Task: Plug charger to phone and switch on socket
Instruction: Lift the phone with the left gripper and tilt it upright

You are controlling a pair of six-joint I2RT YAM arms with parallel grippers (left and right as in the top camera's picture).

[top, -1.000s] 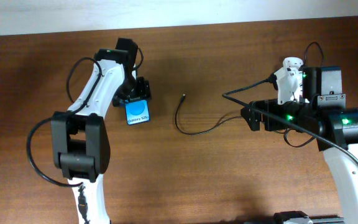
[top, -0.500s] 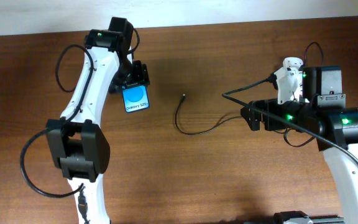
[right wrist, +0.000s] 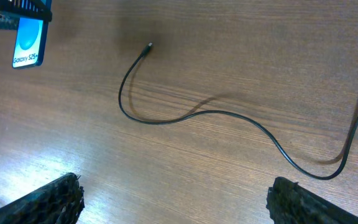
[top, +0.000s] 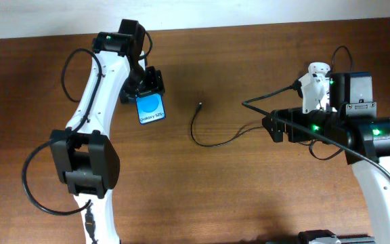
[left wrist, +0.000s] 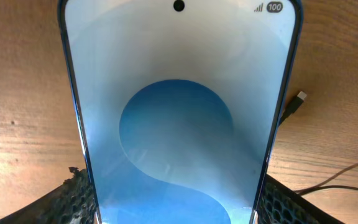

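Brown wood is filling the scene: the table [top: 208, 203] is showing bare grain under both arms. On the left, toward the far side, the left gripper [top: 147, 87] is clenching the phone [top: 150, 108] by its far end. The blue screen is facing up and the small dark text is sitting at the near end. In the left wrist view the phone [left wrist: 178, 124] is taking up nearly the whole frame, and the black meshed fingers [left wrist: 73, 199] are pressing against its two long edges. The phone is hanging clear of the wood.

The charger [top: 212, 142] is lying loose on the table between the two arms, well apart from the phone. Its connector tip [top: 200, 106] is pointing toward the far side. The thin black cable is looping toward the near side and then trailing right toward the right arm. The right wrist view is showing the same loop [right wrist: 229, 115], with the tip [right wrist: 148, 47] right of the phone [right wrist: 29, 42].

The right gripper [top: 271, 127] is hanging on the right, released. Its two fingers [right wrist: 48, 202] are standing wide apart and are gripping nothing, with the cable lying just beyond them.
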